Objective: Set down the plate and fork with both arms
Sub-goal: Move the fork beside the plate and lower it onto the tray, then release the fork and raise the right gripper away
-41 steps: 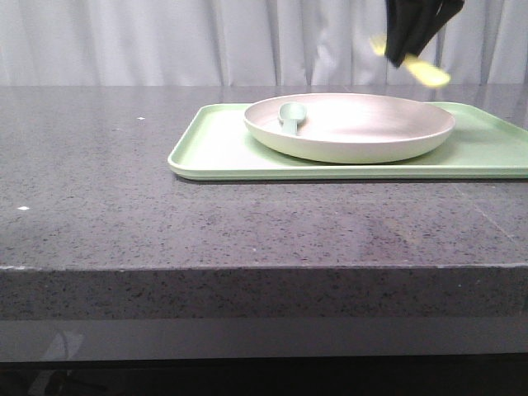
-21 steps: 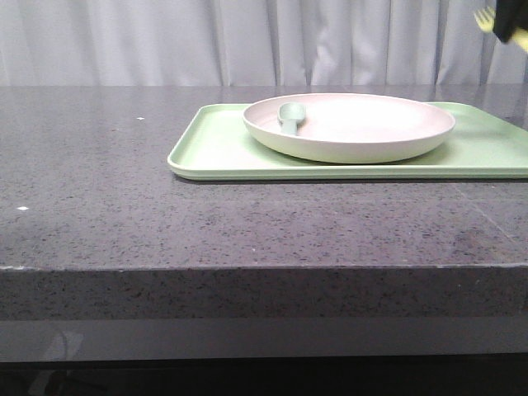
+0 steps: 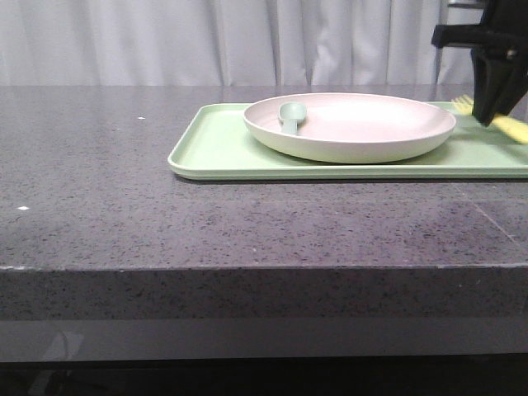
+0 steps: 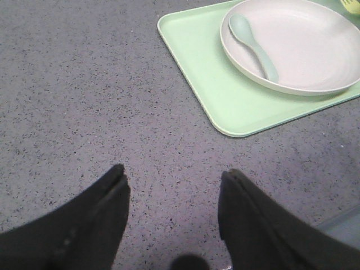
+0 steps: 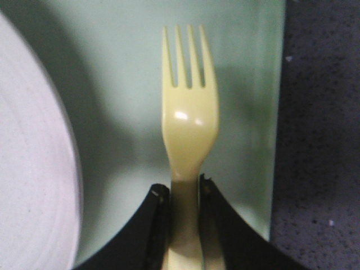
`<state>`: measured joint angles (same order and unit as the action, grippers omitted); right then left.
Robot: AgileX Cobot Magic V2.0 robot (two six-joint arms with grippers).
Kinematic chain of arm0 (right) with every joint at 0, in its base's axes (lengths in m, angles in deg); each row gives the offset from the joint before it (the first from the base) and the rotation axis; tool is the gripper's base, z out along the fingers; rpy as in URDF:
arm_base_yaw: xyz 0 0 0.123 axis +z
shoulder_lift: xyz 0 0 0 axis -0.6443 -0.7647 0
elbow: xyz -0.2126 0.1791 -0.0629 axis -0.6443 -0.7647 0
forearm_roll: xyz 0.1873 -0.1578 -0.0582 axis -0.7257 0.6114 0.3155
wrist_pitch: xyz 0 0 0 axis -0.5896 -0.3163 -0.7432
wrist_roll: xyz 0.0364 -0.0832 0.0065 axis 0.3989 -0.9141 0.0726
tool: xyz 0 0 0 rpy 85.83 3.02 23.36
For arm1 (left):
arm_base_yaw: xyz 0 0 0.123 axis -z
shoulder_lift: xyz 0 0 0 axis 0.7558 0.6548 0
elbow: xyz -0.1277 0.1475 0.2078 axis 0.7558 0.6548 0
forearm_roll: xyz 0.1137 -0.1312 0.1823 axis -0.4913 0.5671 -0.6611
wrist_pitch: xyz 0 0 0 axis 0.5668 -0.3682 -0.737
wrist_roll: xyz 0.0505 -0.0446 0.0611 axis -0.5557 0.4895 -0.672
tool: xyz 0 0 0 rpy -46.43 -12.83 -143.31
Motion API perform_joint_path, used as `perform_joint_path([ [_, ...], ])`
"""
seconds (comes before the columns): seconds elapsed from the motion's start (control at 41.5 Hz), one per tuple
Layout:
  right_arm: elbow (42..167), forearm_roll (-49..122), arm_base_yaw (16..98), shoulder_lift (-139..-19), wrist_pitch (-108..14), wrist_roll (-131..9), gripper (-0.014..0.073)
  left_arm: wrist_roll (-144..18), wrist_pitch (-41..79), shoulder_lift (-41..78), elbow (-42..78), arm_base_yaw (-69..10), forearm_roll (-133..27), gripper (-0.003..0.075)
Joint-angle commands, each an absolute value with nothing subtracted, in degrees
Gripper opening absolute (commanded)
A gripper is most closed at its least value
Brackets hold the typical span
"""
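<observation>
A: Where is the plate (image 3: pixel 350 125)?

B: It sits on the light-green tray (image 3: pixel 223 153), which lies toward the far right of the dark speckled tabletop (image 3: pixel 91 181). A pale grey-green spoon (image 4: pixel 254 46) lies inside the plate, its bowl toward the plate's left rim.

A: And the fork (image 5: pixel 189 121)?

B: The right gripper (image 5: pixel 184 194) has it pinched by the handle, jaws closed tight against both sides. The tines stick out past the fingertips over the bare strip of tray between the plate and the tray's right edge. In the front view the fork shows as a yellow sliver just right of the plate, low over the tray; whether it touches the tray I cannot tell.

A: What about the left arm?

B: The left gripper (image 4: pixel 173 197) hangs over bare tabletop, near and to the left of the tray. Its two black fingers (image 4: pixel 101 216) stand spread apart with nothing between them. It is well apart from the plate.
</observation>
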<state>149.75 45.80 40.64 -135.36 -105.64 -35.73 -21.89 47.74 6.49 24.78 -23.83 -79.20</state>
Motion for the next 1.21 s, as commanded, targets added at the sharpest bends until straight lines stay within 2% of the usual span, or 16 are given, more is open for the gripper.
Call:
perform_joint_path([
  [0.0, 151.0, 44.5, 40.3, -133.1, -108.3, -36.7, 0.0104, -22.1, 44.1, 6.3, 23.2, -23.7, -79.2, 0.0368],
  [0.096, 151.0, 44.5, 40.3, -134.2, -108.4, -36.7, 0.0166, -22.1, 44.0, 6.3, 23.2, -23.7, -79.2, 0.0368],
  [0.217, 151.0, 44.5, 40.3, -134.5, -108.2, -36.7, 0.0317, -22.1, 43.8, 6.3, 23.2, -23.7, -79.2, 0.0368],
  [0.338, 151.0, 44.6, 40.3, -134.4, -108.0, -36.7, 0.0386, -22.1, 43.8, 6.3, 23.2, -23.7, -79.2, 0.0368],
  [0.555, 151.0, 44.6, 40.6, -130.9, -107.6, -37.1, 0.0384, -22.1, 43.8, 6.3, 23.2, -23.7, -79.2, 0.0368],
  [0.748, 149.8, 44.7, 44.2, -122.4, -106.1, -40.0, 0.0384, -22.1, 43.8, 6.7, 23.2, -23.7, -79.2, 0.0368],
  [1.037, 137.5, 46.9, 52.5, -105.7, -99.0, -40.1, 0.0384, -22.1, 43.8, 8.4, 23.2, -23.7, -79.2, 0.0368],
  [1.182, 131.4, 47.2, 53.5, -98.1, -98.4, -40.1, 0.0384, -22.1, 43.8, 10.0, 23.2, -23.7, -79.2, 0.0368],
])
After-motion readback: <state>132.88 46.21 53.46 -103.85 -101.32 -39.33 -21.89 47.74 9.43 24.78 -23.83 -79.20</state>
